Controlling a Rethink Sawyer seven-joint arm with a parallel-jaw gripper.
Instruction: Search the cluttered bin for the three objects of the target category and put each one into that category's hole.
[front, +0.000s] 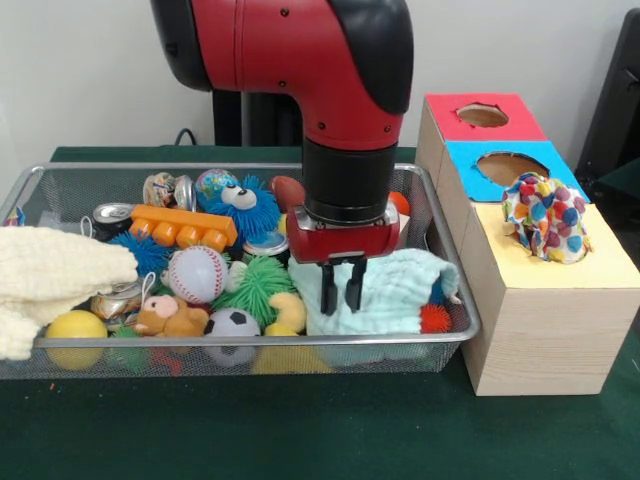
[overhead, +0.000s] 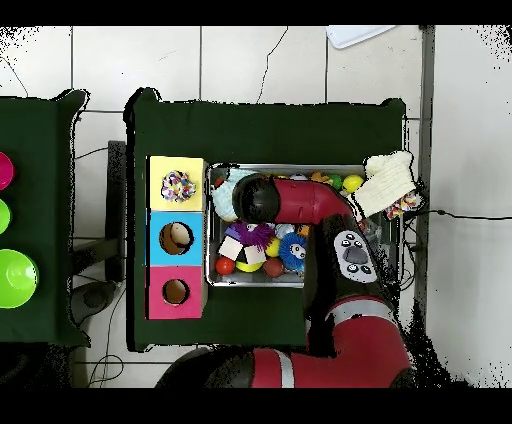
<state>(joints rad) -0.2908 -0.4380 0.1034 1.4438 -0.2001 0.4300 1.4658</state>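
A pale mint cloth (front: 395, 290) lies crumpled at the right end of the wire mesh bin (front: 300, 342). My gripper (front: 342, 290) hangs just over the cloth's left part, fingers close together with nothing between them. A multicoloured dotted cloth (front: 545, 218) sits bunched in the hole of the yellow box top (front: 600, 265); the overhead view shows this cloth (overhead: 178, 184) too. A cream knitted cloth (front: 50, 275) drapes over the bin's left rim, and this cloth (overhead: 385, 182) also shows from above. In the overhead view the arm hides the gripper.
The bin also holds a baseball (front: 196, 274), a soccer ball (front: 232, 325), an orange block toy (front: 183, 226), a blue furry toy (front: 245, 205), a green spiky ball (front: 262, 282), a yellow ball (front: 75, 328) and cans. The blue hole (front: 510, 168) and red hole (front: 483, 115) lie behind the yellow one.
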